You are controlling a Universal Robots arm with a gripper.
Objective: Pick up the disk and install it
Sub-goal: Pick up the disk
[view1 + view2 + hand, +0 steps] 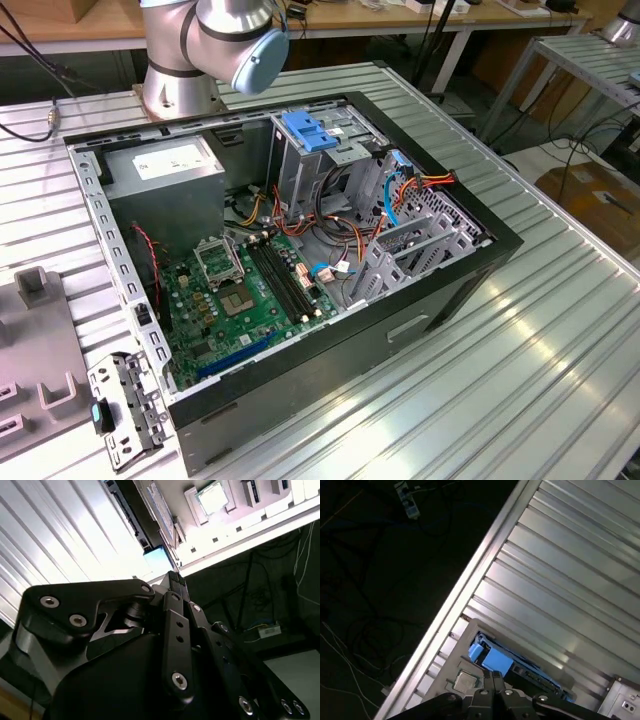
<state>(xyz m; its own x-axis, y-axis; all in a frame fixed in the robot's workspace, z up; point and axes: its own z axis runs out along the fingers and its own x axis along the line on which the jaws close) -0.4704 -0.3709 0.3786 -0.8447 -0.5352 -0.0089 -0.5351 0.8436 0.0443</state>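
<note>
A: Since the computer case (pixel 420 310) lies on its side with the open face up on the ribbed table (pixel 540 390), what sits inside?

B: Green circuit board (pixel 250 290) flat on the bottom. Grey box (pixel 150 185) in the corner nearest the arm (pixel 215 40). Tall silver cage (pixel 300 185) just beside the box, light-blue latch (pixel 305 130) on top. Red, orange, yellow and blue cables (pixel 420 185) bunched toward the exterior view's right.

A: Any writing?

B: White label (pixel 170 158) on the grey box, with dark lines of print. Cannot make out a word.

A: Anything outside the case?

B: At the exterior view's left, a metal bracket (pixel 125 410) lies on the table beside a grey moulded block (pixel 40 350).

A: Second container?

B: Pale grey tray (pixel 462 647), seen in both wrist views, close to the table's edge; dark floor (pixel 380 580) with loose wires beyond. It holds the disk (pixel 492 659) and, in a pocket just beside it, a square silver chip (pixel 465 681).

A: How does the disk lie?

B: On its long edge in the tray, blue end nearer the table's edge, dark body running away from it. In the second wrist view the blue end (pixel 157 560) shows just past the tips, the chip (pixel 212 495) farther along the tray (pixel 240 520).

A: Gripper?

B: Gripper (pixel 493 676) hangs over the tray, nearest the disk's blue end. It does not touch. Jaws drawn together with a thin seam between the fingers (pixel 176 587) and nothing held.
</note>
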